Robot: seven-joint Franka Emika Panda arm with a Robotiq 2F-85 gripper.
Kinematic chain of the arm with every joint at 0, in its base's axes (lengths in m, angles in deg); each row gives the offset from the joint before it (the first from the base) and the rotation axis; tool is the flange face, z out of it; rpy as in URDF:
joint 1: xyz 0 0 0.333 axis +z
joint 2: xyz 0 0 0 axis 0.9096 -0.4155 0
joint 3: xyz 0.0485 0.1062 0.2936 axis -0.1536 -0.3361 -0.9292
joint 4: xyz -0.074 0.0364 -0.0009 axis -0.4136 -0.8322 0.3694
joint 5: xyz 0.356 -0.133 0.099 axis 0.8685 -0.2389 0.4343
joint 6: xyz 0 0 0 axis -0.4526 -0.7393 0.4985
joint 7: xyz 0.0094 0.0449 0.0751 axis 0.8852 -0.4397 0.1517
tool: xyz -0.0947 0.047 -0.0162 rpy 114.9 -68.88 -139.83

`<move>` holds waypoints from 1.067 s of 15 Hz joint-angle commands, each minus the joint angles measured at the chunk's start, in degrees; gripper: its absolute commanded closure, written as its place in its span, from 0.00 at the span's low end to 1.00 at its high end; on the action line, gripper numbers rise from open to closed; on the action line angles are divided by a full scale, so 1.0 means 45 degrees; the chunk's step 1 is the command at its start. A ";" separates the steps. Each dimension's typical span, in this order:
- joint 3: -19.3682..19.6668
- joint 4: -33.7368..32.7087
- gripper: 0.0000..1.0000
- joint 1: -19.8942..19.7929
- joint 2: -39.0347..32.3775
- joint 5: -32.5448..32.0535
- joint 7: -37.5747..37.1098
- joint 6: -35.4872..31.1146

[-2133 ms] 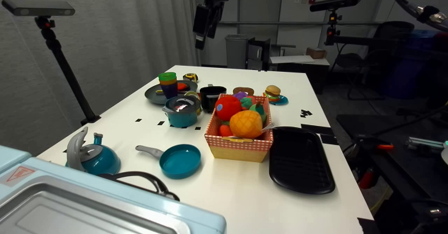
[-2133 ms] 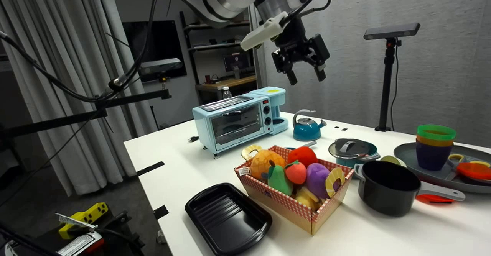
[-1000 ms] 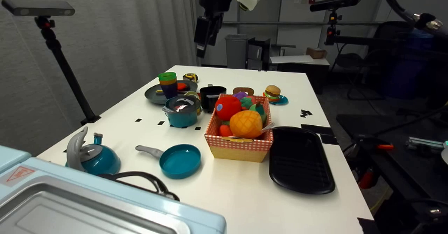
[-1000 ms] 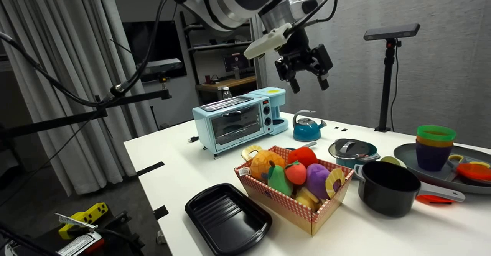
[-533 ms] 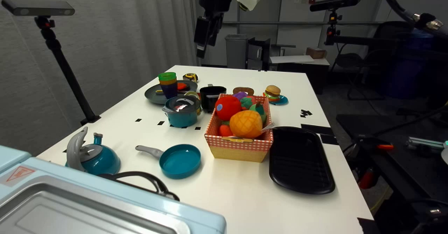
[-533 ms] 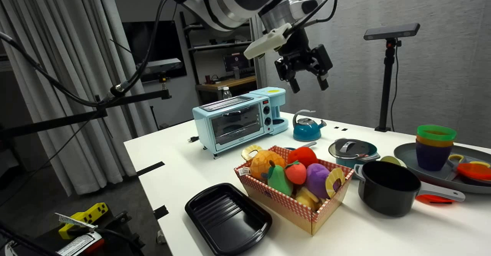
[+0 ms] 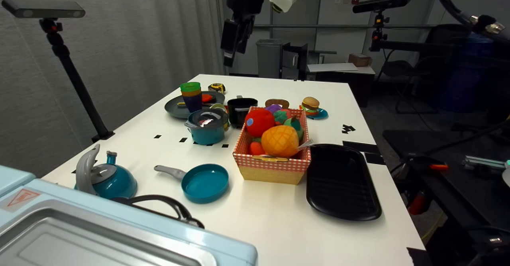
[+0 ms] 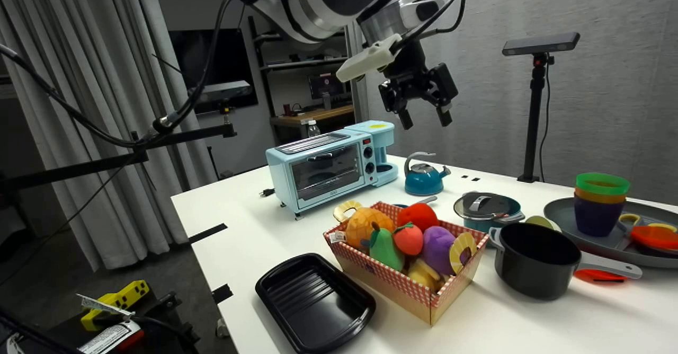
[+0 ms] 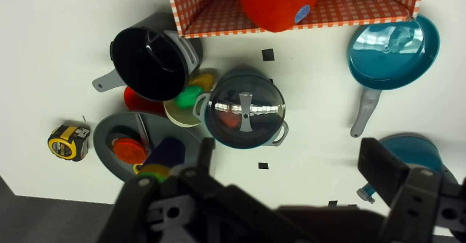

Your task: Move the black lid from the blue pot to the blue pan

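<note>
Wrist view: a round, glossy dark grey-black lid [image 9: 246,112] with a grey bar handle sits on a deep, round teal-blue pot [image 9: 244,71] at centre, as the black two-fingered gripper [image 9: 287,152] spreads wide along the bottom edge; a shallow, long-handled teal-blue pan [image 9: 393,50] lies upper right. In an exterior view, a brown-bunned toy hamburger [image 7: 310,103], seen only from this angle, stands right of centre, with the pan in full sight below centre. In an exterior view, a red-checked basket [image 8: 392,288] screens most of the pan. Top centre, the white-and-grey robot arm [image 8: 312,4] reaches in, gripper pointing down, fingers apart, well above the white table [image 8: 249,211].
</note>
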 commanded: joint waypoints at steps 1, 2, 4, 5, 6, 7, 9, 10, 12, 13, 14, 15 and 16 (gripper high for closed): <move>0.0037 -0.0028 0.00 0.0057 -0.0004 0.0201 0.0129 0.0177; -0.0002 -0.0027 0.00 0.0053 -0.0004 0.0333 0.0213 0.0324; -0.0034 -0.0027 0.00 0.0056 -0.0004 0.0387 0.0238 0.0432; -0.0034 -0.0027 0.00 0.0055 -0.0004 0.0388 0.0240 0.0436; -0.0034 -0.0027 0.00 0.0055 -0.0004 0.0388 0.0240 0.0437; -0.0034 -0.0027 0.00 0.0055 -0.0004 0.0388 0.0241 0.0437; -0.0040 -0.0032 0.00 0.0052 0.0001 0.0414 0.0248 0.0503; -0.0038 -0.0023 0.00 0.0050 -0.0013 0.0416 0.0234 0.0396; 0.0058 0.0533 0.00 0.0018 -0.0118 0.0287 0.0052 -0.0570; 0.0103 0.0482 0.00 0.0061 -0.0290 0.0208 -0.0084 -0.0596; 0.0161 0.0597 0.00 0.0155 -0.0368 0.0040 -0.0261 -0.0665; 0.0221 0.0683 0.00 0.0209 -0.0515 -0.0105 -0.0410 -0.0741; 0.0283 0.0748 0.00 0.0268 -0.0676 -0.0268 -0.0559 -0.0744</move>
